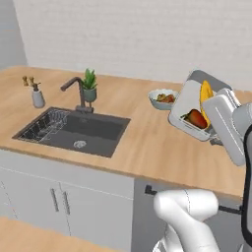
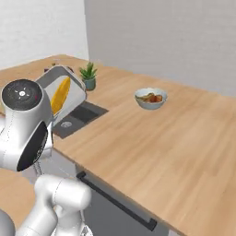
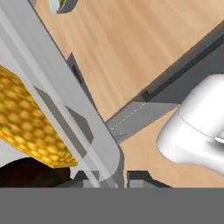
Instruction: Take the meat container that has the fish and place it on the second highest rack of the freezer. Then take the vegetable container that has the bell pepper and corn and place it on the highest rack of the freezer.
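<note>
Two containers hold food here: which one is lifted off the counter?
The grey vegetable container with the corn and bell pepper, tilted steeply in the air. The small bowl sits flat on the wooden counter.

A pale grey container (image 3: 52, 87) wall runs as a broad diagonal band from eleven o'clock down to six o'clock, its rounded corner sitting just above the gripper (image 3: 114, 180), whose dark fingertips pinch the rim. Inside the container, at nine o'clock, lies the corn (image 3: 26, 122), bright yellow and pebbled, and a dark rounded shape sits below it at seven o'clock. The wooden counter (image 3: 131, 39) spreads from twelve to two o'clock. A bowl (image 3: 63, 5) peeks in at the top edge near eleven o'clock.
</note>
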